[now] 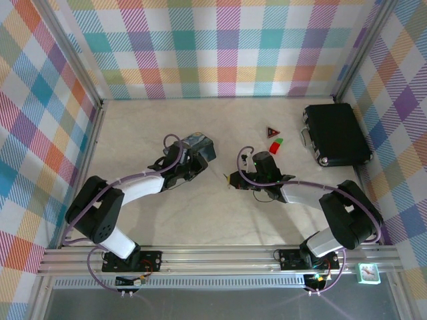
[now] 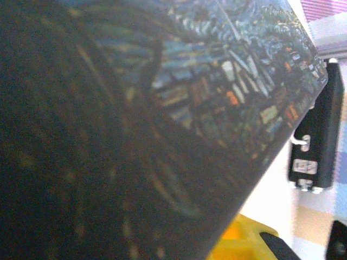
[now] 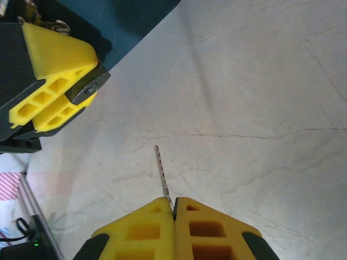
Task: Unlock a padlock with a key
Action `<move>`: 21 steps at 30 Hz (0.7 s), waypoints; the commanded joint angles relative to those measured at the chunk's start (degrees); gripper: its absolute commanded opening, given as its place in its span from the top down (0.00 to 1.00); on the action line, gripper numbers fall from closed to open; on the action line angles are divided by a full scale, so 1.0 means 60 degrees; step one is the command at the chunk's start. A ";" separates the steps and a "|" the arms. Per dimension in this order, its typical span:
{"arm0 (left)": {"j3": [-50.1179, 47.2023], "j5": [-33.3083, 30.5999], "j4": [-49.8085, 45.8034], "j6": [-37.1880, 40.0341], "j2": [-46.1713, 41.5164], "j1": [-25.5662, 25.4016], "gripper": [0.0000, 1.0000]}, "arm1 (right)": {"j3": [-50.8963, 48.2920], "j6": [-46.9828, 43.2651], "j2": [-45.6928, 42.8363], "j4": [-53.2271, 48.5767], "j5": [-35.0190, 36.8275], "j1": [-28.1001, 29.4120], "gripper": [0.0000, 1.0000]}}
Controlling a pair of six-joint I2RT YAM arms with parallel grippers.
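My right gripper (image 3: 174, 205), bottom centre of its wrist view, is clamped fully shut on the key (image 3: 160, 170) — the thin blade pokes toward the upper left. There my left gripper (image 3: 81, 89) has its jaws nearly together about a small dark piece, the padlock (image 3: 91, 88) I'd say, beside the tin (image 3: 135, 19); gripped or not, I cannot tell. Risk — approach slightly off and the blade pivots in my pinch, or knocks the padlock loose.
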 commanded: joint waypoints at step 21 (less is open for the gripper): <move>-0.0358 0.3940 0.4295 -0.1060 0.0591 0.1062 1.00 | 0.0268 0.1951 0.1376 0.3873 -0.2329 -0.0326 1.00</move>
